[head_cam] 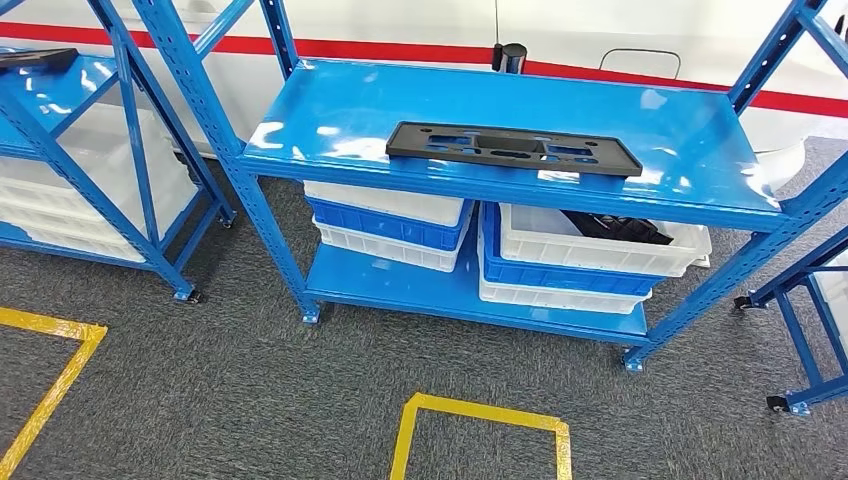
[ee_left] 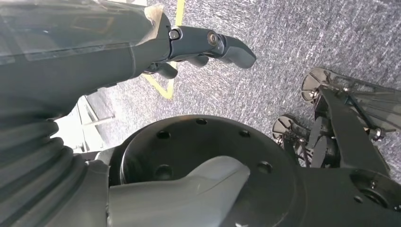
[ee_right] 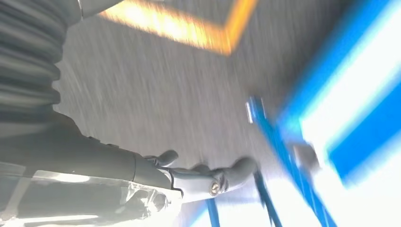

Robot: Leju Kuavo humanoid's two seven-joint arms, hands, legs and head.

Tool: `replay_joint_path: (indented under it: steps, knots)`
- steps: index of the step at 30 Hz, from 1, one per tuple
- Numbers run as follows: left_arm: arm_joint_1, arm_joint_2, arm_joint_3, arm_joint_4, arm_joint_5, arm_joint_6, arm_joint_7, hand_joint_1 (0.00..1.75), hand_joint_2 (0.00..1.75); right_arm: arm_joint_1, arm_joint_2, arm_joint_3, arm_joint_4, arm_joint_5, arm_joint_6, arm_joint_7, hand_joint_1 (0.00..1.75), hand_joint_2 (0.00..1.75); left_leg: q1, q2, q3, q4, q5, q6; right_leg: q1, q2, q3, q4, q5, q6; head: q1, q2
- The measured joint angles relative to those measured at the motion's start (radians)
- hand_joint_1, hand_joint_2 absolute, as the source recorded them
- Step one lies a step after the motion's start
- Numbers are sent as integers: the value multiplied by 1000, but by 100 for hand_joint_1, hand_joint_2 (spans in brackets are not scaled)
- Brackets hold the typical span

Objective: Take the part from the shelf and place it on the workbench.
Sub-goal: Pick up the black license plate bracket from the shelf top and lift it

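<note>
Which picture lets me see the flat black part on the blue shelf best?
The head view. The whole black part lies flat on top of the blue shelf, unblocked. The left wrist view looks at the carpet instead, and the right wrist view is blurry, catching just a bit of shelf frame.

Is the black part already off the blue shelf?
No, the black part lies flat on the top board of the blue shelf in the head view.

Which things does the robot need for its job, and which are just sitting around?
For the job:
- black part
- blue shelf under it
- left hand and right hand, both holding nothing

Just sitting around:
- white and blue bins
- yellow floor tape
</note>
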Motion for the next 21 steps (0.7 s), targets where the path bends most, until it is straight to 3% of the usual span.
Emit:
replay_joint_path:
  steps: [1, 5, 8, 11, 21]
  knots:
    - [1, -1, 3, 1, 1, 4, 0, 0, 0, 64, -12, 6, -142, 5, 13, 11, 0, 175, -1, -1, 0, 0, 0, 0, -1, -1, 0, 0, -1, 2, 0, 0]
    - [3, -4, 10, 5, 3, 29, 4, 0, 175, 292, -73, 100, -635, -8, -49, 40, 0, 175, -2, 0, -1, 0, -3, 4, -1, 0, 0, 0, -1, 2, 0, 0]
    - [2, -8, 15, 6, 7, 54, -3, 0, 175, 395, -117, 198, -856, -6, -63, 16, 0, 175, -3, 1, 0, 0, -4, 6, -2, 1, 0, 0, -1, 2, 0, 0]
    - [2, -9, 19, 7, 9, 68, -12, 0, 175, 431, -140, 253, -987, 0, -63, -26, 0, 175, -2, 3, 1, 0, -3, 6, -2, 2, 0, 0, -1, 2, 0, 0]
    - [2, -9, 24, 7, 9, 74, -13, 0, 175, 461, -165, 310, -1127, 3, -64, -33, 0, 175, -2, 3, 1, 0, -3, 6, -2, 2, 0, 0, -1, 2, 0, 0]
